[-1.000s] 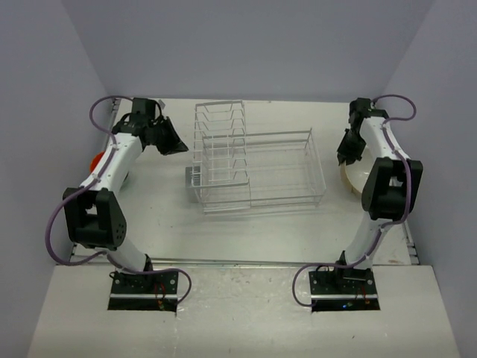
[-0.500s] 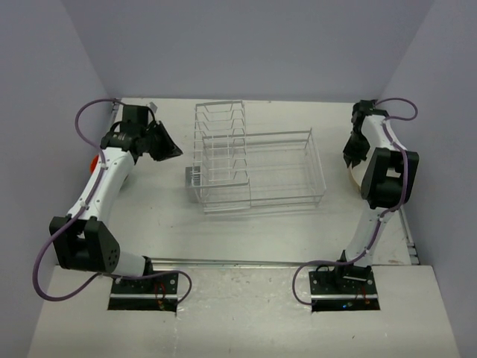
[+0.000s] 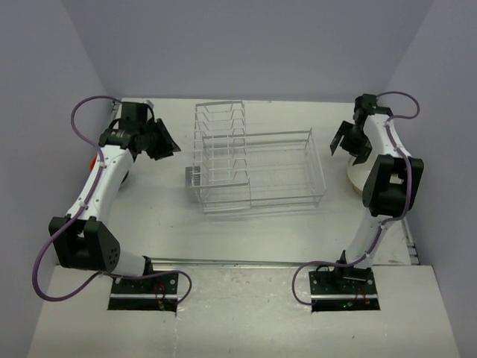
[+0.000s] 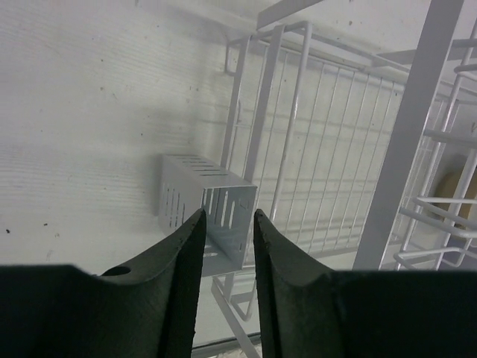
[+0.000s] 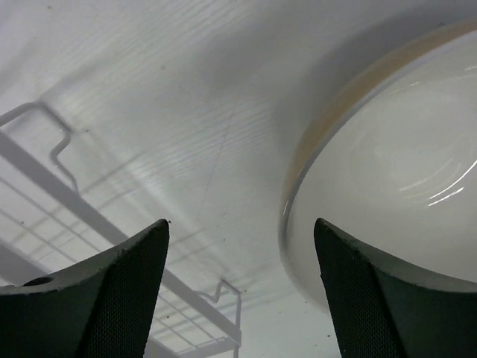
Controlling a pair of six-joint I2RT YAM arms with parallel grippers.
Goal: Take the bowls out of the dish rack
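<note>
Withdrawal, judging by the scene: no bowl seen from above in the dish rack [image 3: 257,136] at mid-table.

Far left, orange bowl [image 3: 95,159] on the table, mostly hidden behind the left arm. Left gripper [image 4: 226,220] parted only narrowly, nothing between its fingers, aimed at the rack's slotted caddy [image 4: 186,194]; best pulled back without brushing the wire.

Right side, right gripper [image 5: 240,227] spread wide and empty, just beside the tan-rimmed bowl [image 5: 387,164] resting on the table; best raised straight up, clear of the rim.
</note>
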